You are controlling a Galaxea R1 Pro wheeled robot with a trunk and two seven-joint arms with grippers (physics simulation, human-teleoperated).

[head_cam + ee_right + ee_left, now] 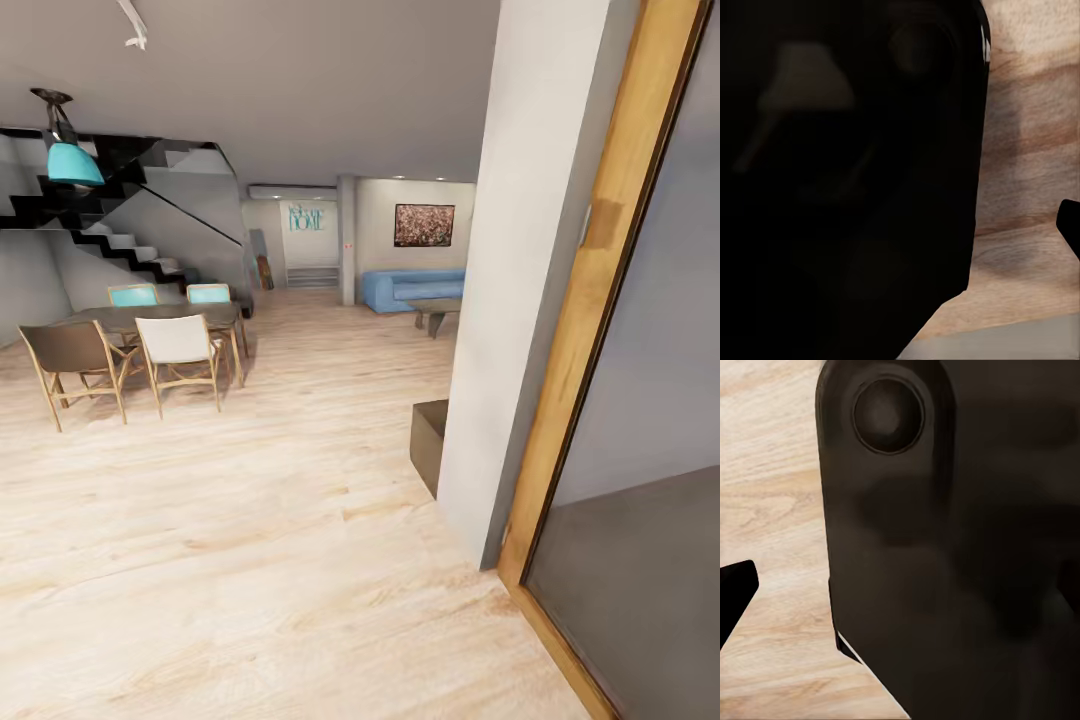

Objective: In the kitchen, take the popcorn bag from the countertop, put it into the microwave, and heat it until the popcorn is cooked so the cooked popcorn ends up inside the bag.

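Hands hard to make out, open or shut not clear, just one black finger tip (735, 596) by a big dark robot part (960, 547) over the wood floor (250, 560), with a dining table (160, 318), chairs (180, 350), blue sofa (410, 288) and stairs (120, 245) ahead.

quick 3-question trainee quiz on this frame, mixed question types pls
1. True or false: the sofa is blue.
2. Which hangs above the dining table? A) teal pendant lamp B) ceiling fan C) chandelier
3. Fill in: the floor is light ____ planks.

Key: 1 true; 2 A; 3 wood.
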